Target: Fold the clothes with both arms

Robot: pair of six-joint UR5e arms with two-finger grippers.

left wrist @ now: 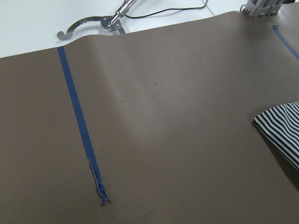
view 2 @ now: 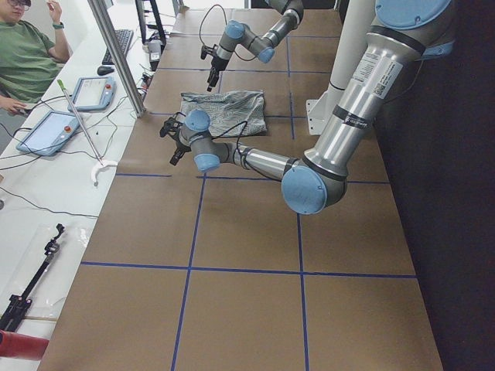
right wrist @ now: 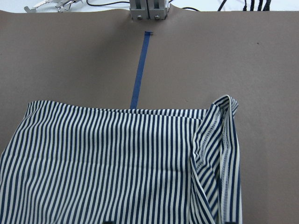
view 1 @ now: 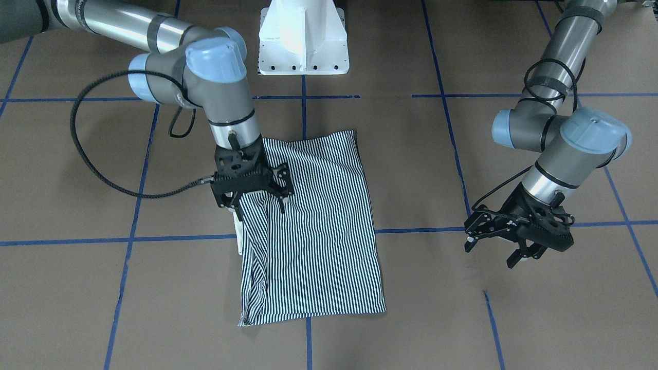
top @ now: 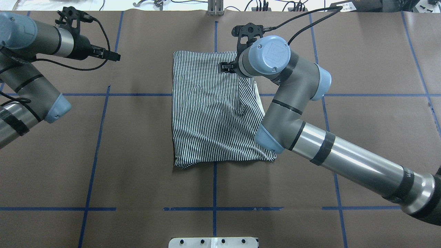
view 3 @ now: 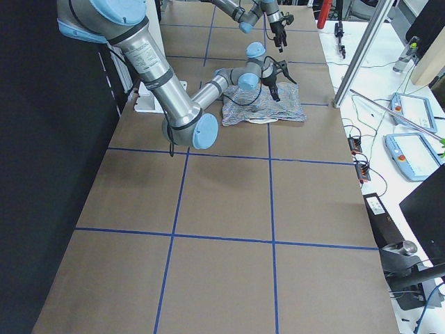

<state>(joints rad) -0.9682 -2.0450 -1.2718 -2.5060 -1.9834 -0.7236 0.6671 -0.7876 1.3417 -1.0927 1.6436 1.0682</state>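
Looking down on the brown paper-covered table (view 1: 77, 288) with its blue tape grid (view 1: 180, 238), we find the thin-striped navy-and-white polo shirt (view 1: 318, 221) lying folded into a neat rectangle at the centre. It straddles the middle tape line, out in front of the white pedestal base (view 1: 303, 41). A loose lengthwise fold runs down the side nearest the robot's right, and a sliver of cream collar (view 1: 239, 234) peeks out from under that edge.

Over that same edge sits the black right gripper (view 1: 255, 205), pointing down from the silver-grey right arm (view 1: 226, 108) with its light blue joint caps. Its fingers (view 1: 284, 192) are spread wide, and whether the tips touch the cloth I cannot tell. The right wrist view agrees: stripes fill the lower frame, a twisted band of fabric (right wrist: 226, 135) stands up at the right, and bare table lies beyond the shirt's far edge.

Across on the other side, the black left gripper (view 1: 491, 255) hangs over bare table, well apart from the polo shirt, fingers likewise parted and gripping nothing. Its wrist view catches just one striped corner at the right edge.

A looping black cable (view 1: 85, 154) trails off the right arm. In the left side view, a person in a green top (view 2: 27, 54) sits at the white bench (view 2: 46, 193) beside the table.
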